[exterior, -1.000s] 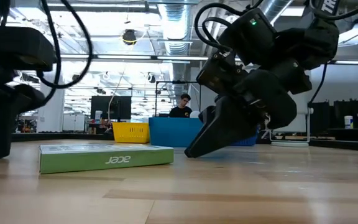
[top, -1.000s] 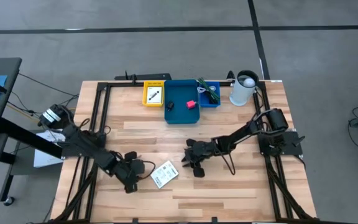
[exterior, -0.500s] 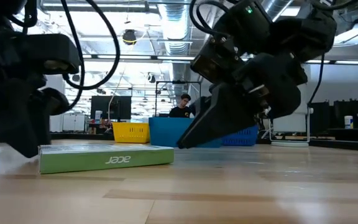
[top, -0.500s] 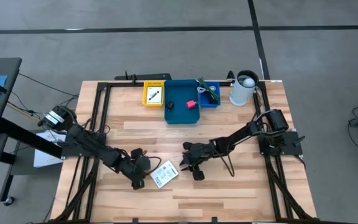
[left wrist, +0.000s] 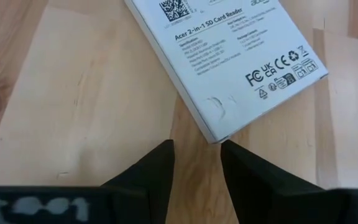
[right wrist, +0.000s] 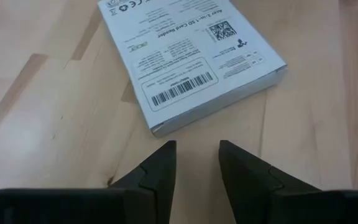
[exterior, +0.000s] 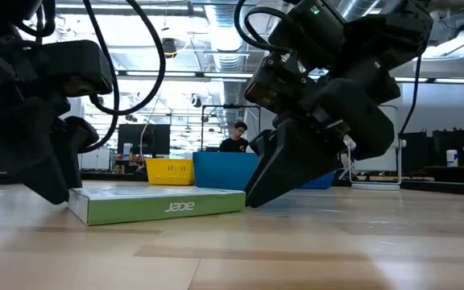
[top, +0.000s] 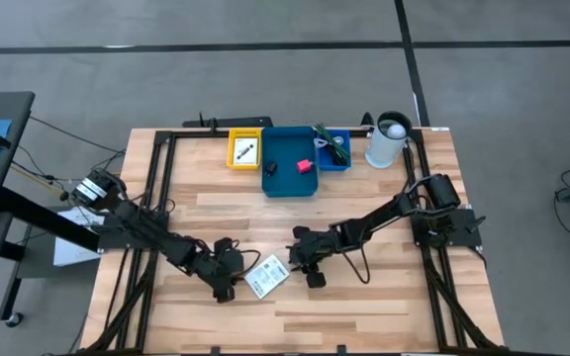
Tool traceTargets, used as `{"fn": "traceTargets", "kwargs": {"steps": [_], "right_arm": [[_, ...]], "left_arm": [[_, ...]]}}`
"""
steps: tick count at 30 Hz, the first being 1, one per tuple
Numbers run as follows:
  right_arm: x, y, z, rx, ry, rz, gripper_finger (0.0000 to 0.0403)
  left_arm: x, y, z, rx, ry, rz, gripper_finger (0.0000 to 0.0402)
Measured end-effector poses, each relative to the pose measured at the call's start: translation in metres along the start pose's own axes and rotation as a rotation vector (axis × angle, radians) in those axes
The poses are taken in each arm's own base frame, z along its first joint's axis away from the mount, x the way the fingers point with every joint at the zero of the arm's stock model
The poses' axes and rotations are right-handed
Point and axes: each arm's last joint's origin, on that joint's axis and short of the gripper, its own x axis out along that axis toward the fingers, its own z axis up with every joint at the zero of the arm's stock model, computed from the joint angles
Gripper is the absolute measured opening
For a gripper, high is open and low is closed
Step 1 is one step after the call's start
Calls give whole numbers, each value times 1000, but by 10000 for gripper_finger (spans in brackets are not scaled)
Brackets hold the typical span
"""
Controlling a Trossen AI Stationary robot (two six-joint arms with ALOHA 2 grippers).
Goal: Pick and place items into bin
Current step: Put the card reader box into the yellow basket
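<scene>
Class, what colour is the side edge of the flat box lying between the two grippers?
Green, on the box; clearest in the low view.

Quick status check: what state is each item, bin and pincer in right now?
White card-reader box: flat on table, ungripped.
Left pincer: open, at the box's corner.
Right pincer: open, at the opposite side.
Blue bin: holds pink-red block and black piece.
Yellow bin: holds a card.

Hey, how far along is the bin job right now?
Done: a pink-red block and a black piece lie in the blue bin. In hand: nothing gripped; the left gripper and right gripper flank the white card-reader box on the table, jaws slightly apart. Left: lifting that box into a bin.
</scene>
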Motion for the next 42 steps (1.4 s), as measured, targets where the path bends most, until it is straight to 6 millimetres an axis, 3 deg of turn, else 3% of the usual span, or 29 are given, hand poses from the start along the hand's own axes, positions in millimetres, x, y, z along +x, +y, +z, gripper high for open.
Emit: {"fn": "traceTargets", "kwargs": {"steps": [16, 42], "right_arm": [[0, 0, 0, 0, -10, 1, 118], [0, 0, -1, -10, -3, -2, 118]], "left_arm": [[-1, -7, 24, 102, -156, -29, 130], [-2, -6, 34, 121, -225, -25, 130]]}}
